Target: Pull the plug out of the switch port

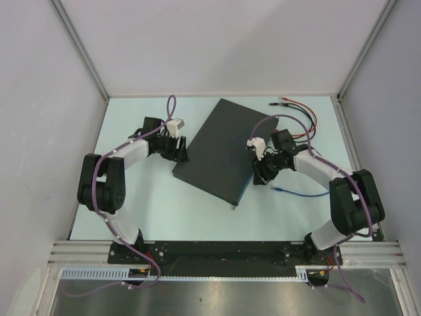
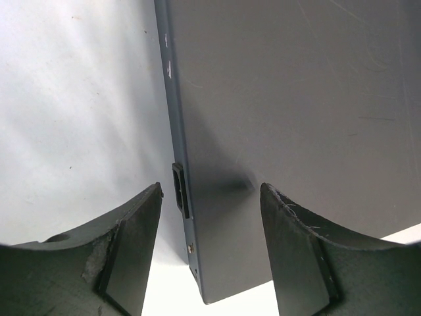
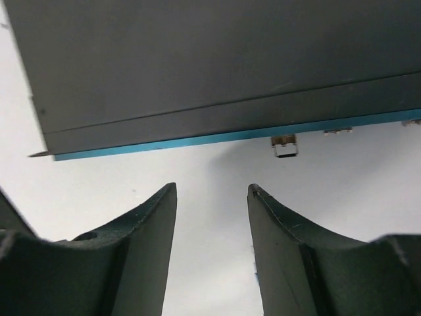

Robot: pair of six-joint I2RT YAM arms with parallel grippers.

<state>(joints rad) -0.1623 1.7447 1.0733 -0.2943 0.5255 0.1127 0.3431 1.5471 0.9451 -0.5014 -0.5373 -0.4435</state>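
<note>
The switch (image 1: 223,148) lies diagonal on the table (image 1: 164,210). Left gripper (image 2: 210,187) gapes, straddling the switch's side edge. Right gripper (image 3: 212,187) gapes empty, with bare table between it and the blue edge (image 3: 197,139) ahead. Blue cable (image 1: 304,193) lies loose behind it, off the switch.

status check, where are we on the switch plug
Left gripper open, across switch side edge. Right gripper open, empty, facing bluish port edge. Blue cable loose on table, end clear of switch. Nothing in the way.

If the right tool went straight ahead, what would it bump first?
Probably the blue edge of the switch. The open right tool points right at it, and nothing shows in the gap between, though depth is hard to judge.
</note>
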